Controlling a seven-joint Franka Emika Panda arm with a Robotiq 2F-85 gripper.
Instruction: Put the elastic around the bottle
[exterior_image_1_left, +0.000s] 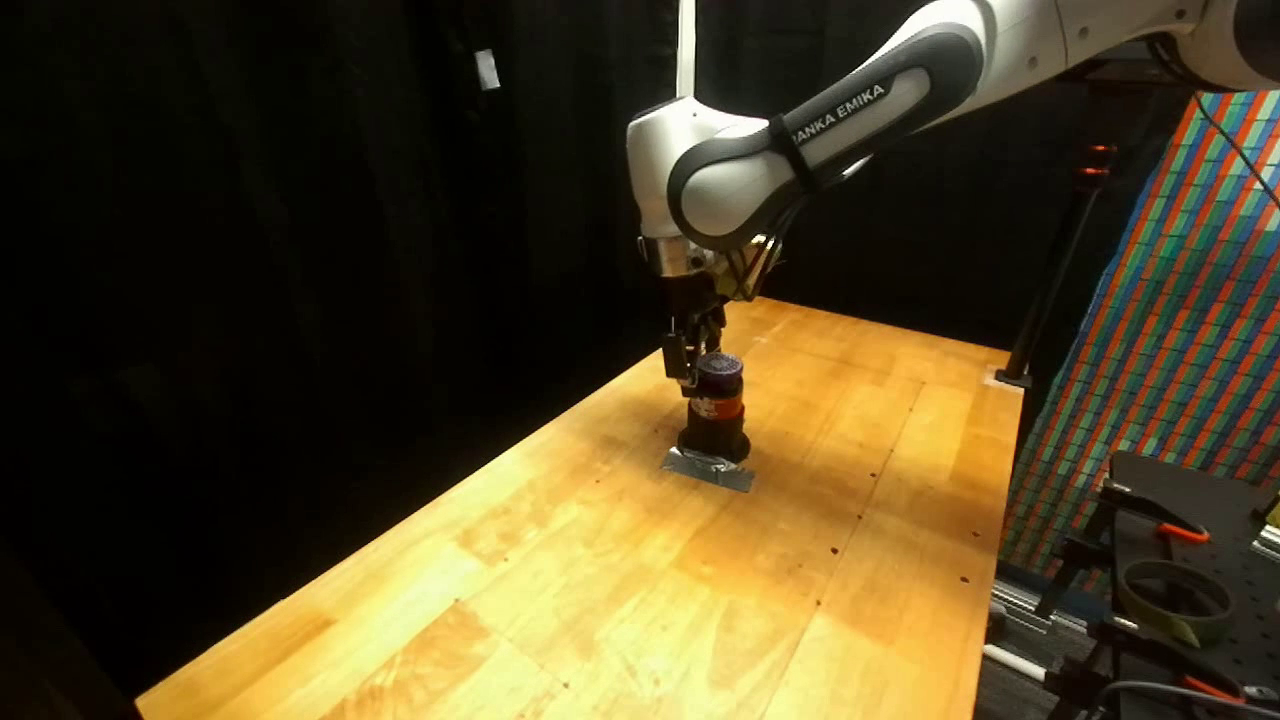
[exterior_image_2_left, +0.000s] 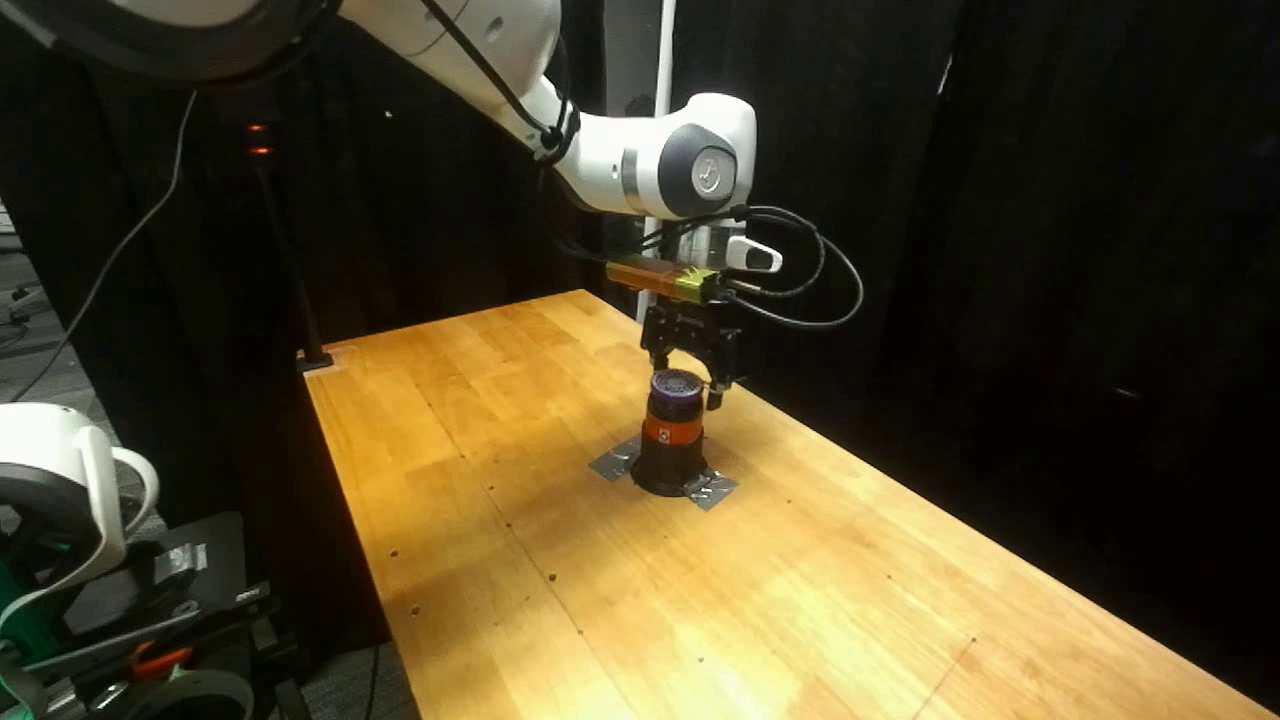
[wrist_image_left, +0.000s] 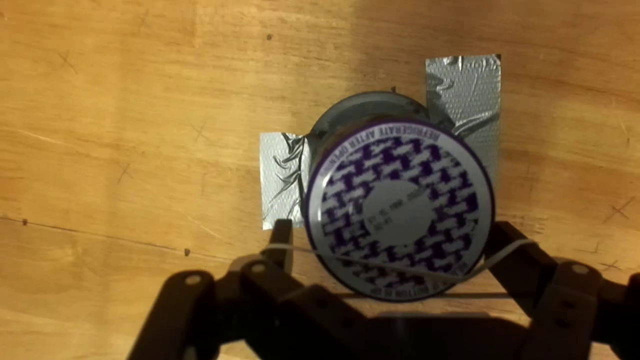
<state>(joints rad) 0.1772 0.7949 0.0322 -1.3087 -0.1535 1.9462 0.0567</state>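
The bottle (exterior_image_1_left: 717, 408) stands upright on the wooden table, with a dark purple cap and an orange-red label; it also shows in an exterior view (exterior_image_2_left: 673, 430). In the wrist view its cap (wrist_image_left: 400, 200) fills the middle. My gripper (wrist_image_left: 392, 227) is open, with its fingers apart on either side of the cap's near part. In both exterior views the gripper (exterior_image_1_left: 694, 368) (exterior_image_2_left: 687, 382) is at cap height. A thin pale elastic (wrist_image_left: 387, 268) is stretched between the two fingers and crosses over the cap's near part, bent near the right rim. The elastic's other strand is unclear.
The bottle sits in a dark round base (exterior_image_2_left: 668, 472) (wrist_image_left: 370, 102). Silver tape (wrist_image_left: 462, 92) (exterior_image_1_left: 710, 470) holds this base to the wooden table (exterior_image_1_left: 640, 600). A thin black post (exterior_image_1_left: 1050, 270) stands at a table corner. A tool cart (exterior_image_1_left: 1180, 500) stands beside the table.
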